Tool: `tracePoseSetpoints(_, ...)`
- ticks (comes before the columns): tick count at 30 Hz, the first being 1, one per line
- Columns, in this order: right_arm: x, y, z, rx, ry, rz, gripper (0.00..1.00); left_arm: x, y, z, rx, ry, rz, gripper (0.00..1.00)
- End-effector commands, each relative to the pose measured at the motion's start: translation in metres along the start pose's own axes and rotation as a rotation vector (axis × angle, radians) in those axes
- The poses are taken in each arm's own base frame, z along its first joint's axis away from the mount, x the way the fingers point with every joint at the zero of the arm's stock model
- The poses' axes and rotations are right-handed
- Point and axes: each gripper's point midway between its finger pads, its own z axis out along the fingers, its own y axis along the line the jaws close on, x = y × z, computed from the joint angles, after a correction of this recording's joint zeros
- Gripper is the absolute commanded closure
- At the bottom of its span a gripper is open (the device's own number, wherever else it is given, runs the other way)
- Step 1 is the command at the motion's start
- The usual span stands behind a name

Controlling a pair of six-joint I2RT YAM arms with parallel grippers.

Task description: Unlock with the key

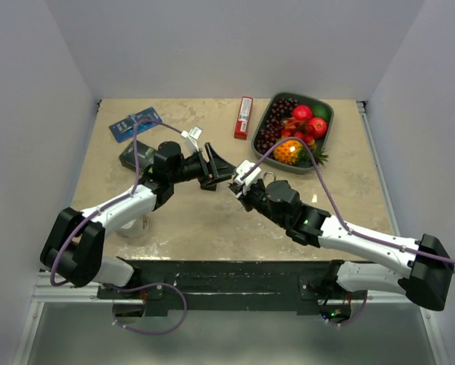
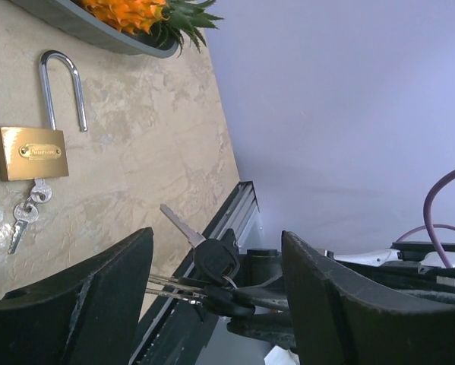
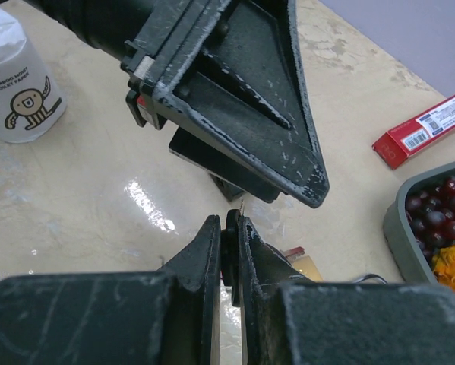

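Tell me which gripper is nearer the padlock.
Right. The right gripper, shut on the key, is high above the padlock; the left gripper, jaws open, is farther left.

On the table [image 1: 204, 228], the fruit tray [image 1: 255, 135] sits far right, a packet [image 1: 244, 117] just left of it. The padlock [image 2: 30, 152] lies just near of the tray, a key bunch [image 2: 212, 262] to its left. A card [image 1: 134, 124] lies far left, a paper tub [image 3: 18, 84] near left.
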Motion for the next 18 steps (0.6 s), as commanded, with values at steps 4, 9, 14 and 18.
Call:
tracePoseSetpoints(4,-0.04,-0.006,-0.001,0.103,-0.097,-0.063,1.0,0.004,0.008,-0.002,-0.026,0.006,-0.009,0.26)
tracePoseSetpoints(9,-0.045,-0.004,-0.006,0.122,-0.119,-0.083,1.0,0.003,0.014,-0.001,-0.047,0.001,-0.008,0.23)
tracePoseSetpoints(14,-0.042,0.0,-0.003,0.131,-0.114,-0.108,1.0,0.002,0.01,0.0,-0.031,-0.002,-0.019,0.23)
tracePoseSetpoints(18,-0.04,0.001,-0.001,0.147,-0.114,-0.139,1.0,0.006,0.007,0.001,-0.021,0.012,-0.022,0.25)
